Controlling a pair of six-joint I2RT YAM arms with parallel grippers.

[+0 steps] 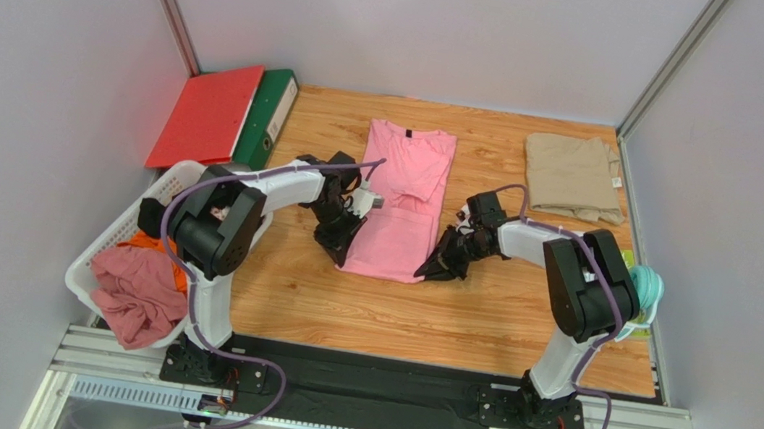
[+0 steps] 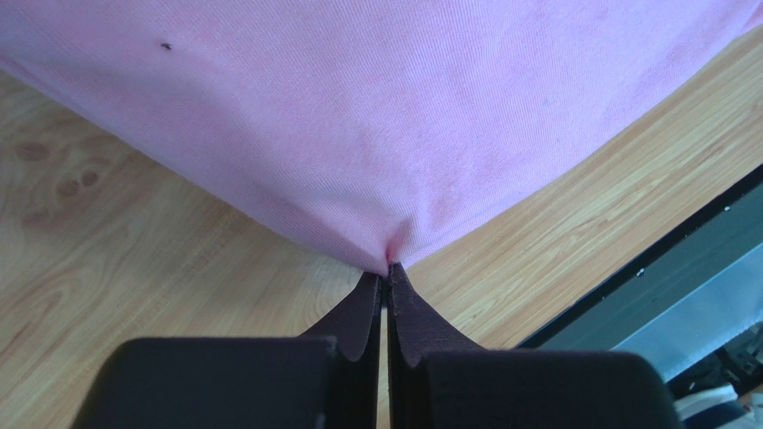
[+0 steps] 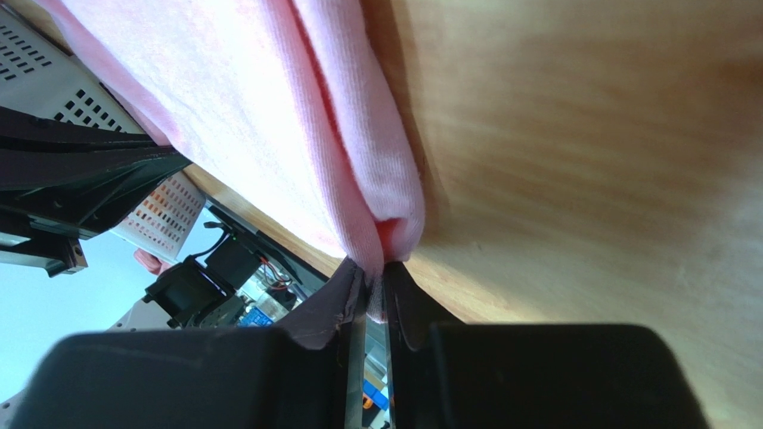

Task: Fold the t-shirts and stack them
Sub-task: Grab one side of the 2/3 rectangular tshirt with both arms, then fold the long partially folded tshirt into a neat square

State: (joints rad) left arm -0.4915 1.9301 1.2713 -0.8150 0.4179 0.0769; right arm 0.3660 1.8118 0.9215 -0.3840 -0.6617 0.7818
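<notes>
**Two hands clamped on the near hem of the pink t-shirt (image 1: 399, 200)**

1. Pink t-shirt. It lies at the middle of the table (image 1: 473, 313) as a long narrow strip with its sides turned in. The neck points to 12 o'clock and the hem to 6 o'clock. Most of it lies flat on the wood.

2. Left hand (image 2: 388, 273). It sits at the strip's 7 o'clock corner. The fingers are pressed together with no gap, and the corner of the cloth is pinched between the tips. In the left wrist view the cloth gathers to a point at the tips and fans out toward 12 o'clock. A small dark speck shows on the cloth near the upper left of that view.

3. Right hand (image 3: 372, 273). It sits at the strip's 5 o'clock corner. The fingers are closed tight on a doubled, rolled edge of the pink cloth, which shows as a fold just above the tips. From there the cloth runs toward 11 o'clock in the right wrist view.

4. Relation of the two. The hands face each other across the hem, one at each near corner, with the width of the strip between them.

5. Khaki t-shirt (image 1: 574, 178). It lies folded into a rough rectangle in the far right corner of the table, at about 2 o'clock from the pink one and well apart from it. Neither hand touches it.

6. Other items. A white basket (image 1: 111, 242) sits off the table's left edge at 8 o'clock and holds a crumpled rust-pink cloth (image 1: 137, 299). A red binder (image 1: 207, 117) and a green binder (image 1: 273, 108) lean at the far left corner, at 10 to 11 o'clock.
</notes>
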